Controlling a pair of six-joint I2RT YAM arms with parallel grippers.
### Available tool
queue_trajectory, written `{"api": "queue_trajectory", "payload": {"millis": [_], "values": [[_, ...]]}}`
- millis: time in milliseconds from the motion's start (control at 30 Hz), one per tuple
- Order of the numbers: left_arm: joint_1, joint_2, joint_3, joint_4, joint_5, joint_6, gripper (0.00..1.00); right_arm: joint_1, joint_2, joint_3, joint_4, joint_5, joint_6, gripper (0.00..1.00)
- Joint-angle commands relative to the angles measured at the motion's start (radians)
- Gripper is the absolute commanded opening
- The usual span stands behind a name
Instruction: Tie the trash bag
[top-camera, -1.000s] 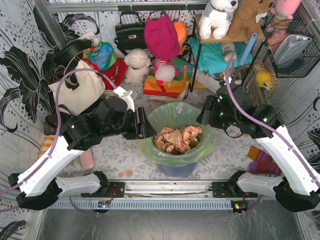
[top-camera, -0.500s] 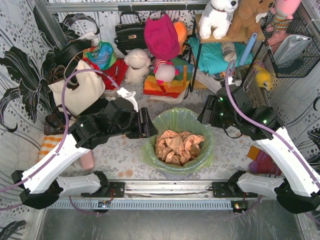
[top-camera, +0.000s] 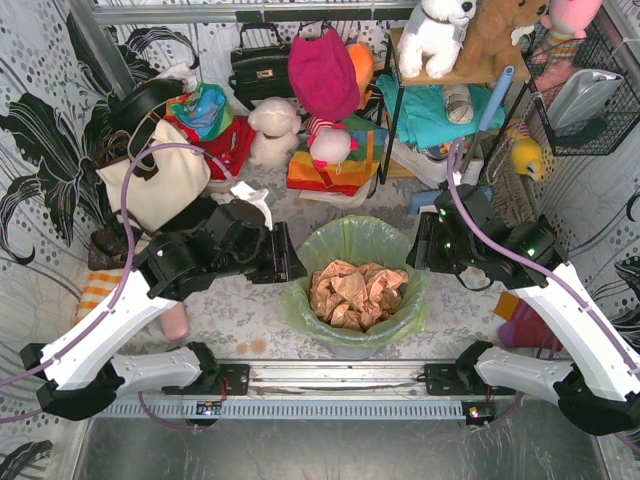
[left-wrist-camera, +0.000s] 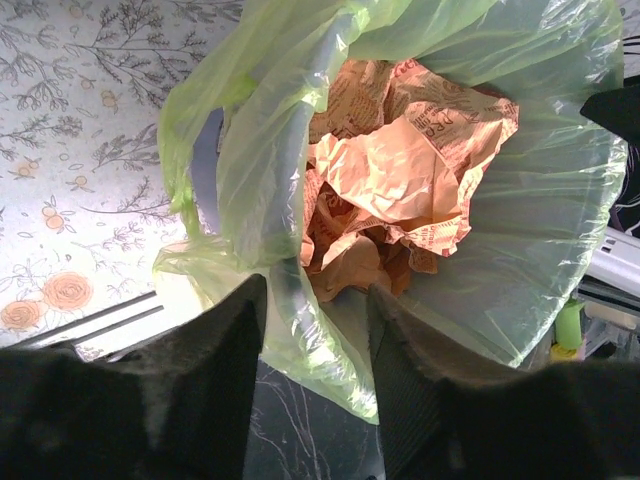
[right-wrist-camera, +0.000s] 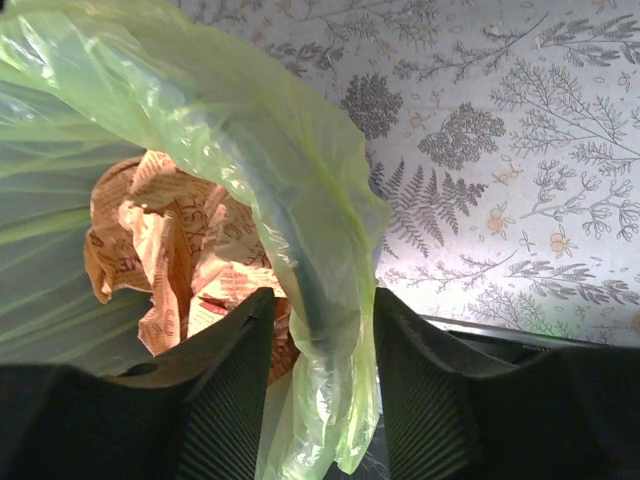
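The trash bag (top-camera: 352, 238) is light-green and translucent. It lines a round bin in the middle, its mouth open over crumpled brown paper (top-camera: 355, 290). My left gripper (top-camera: 288, 262) is open at the bag's left rim. In the left wrist view the left gripper (left-wrist-camera: 315, 300) straddles a fold of the bag (left-wrist-camera: 540, 200), with the paper (left-wrist-camera: 400, 170) beyond. My right gripper (top-camera: 420, 256) is open at the right rim. In the right wrist view the right gripper (right-wrist-camera: 322, 300) straddles a hanging fold of the bag (right-wrist-camera: 250, 130), not pinching it.
A strip of the blue-grey bin wall (left-wrist-camera: 207, 160) shows under the plastic. A cream tote bag (top-camera: 155, 180), soft toys (top-camera: 275, 130), a shelf (top-camera: 440, 90) and a wire basket (top-camera: 585, 90) crowd the back. The arms' mounting rail (top-camera: 340, 378) runs along the front.
Both grippers have shifted slightly nearer along the bag's sides. The bag's rim has hardly changed in the last moment, and a thin strip of the blue bin below it still shows from above.
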Motion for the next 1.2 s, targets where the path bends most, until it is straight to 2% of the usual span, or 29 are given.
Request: {"api": "queue_trajectory", "payload": {"millis": [0, 133, 233, 533, 733, 833, 933, 1033, 1167], "values": [[-0.004, 0.011, -0.022, 0.012, 0.029, 0.011, 0.49, 0.005, -0.017, -0.034, -0.019, -0.036, -0.009, 0.42], [-0.004, 0.039, -0.018, 0.034, 0.039, 0.026, 0.3, 0.005, -0.008, -0.039, 0.005, -0.046, -0.004, 0.25], [-0.004, 0.062, 0.015, 0.032, -0.021, 0.044, 0.24, 0.005, 0.0, -0.038, 0.04, -0.053, -0.001, 0.13], [-0.001, 0.217, 0.17, 0.018, -0.201, 0.155, 0.19, 0.005, 0.079, -0.02, 0.152, -0.059, -0.003, 0.08], [0.057, 0.235, 0.182, 0.021, -0.231, 0.191, 0.27, 0.005, 0.09, -0.041, 0.19, -0.07, -0.003, 0.1], [0.083, 0.214, 0.144, 0.082, -0.193, 0.209, 0.31, 0.005, 0.082, -0.043, 0.193, -0.061, -0.001, 0.16], [0.102, 0.194, 0.129, 0.107, -0.172, 0.207, 0.41, 0.005, 0.072, -0.038, 0.193, -0.051, -0.001, 0.25], [0.107, 0.168, 0.146, 0.097, -0.19, 0.192, 0.5, 0.005, 0.062, -0.033, 0.195, -0.048, 0.003, 0.34], [0.114, 0.1, 0.154, 0.073, -0.251, 0.145, 0.58, 0.005, 0.054, -0.011, 0.175, -0.035, 0.001, 0.41]]}}
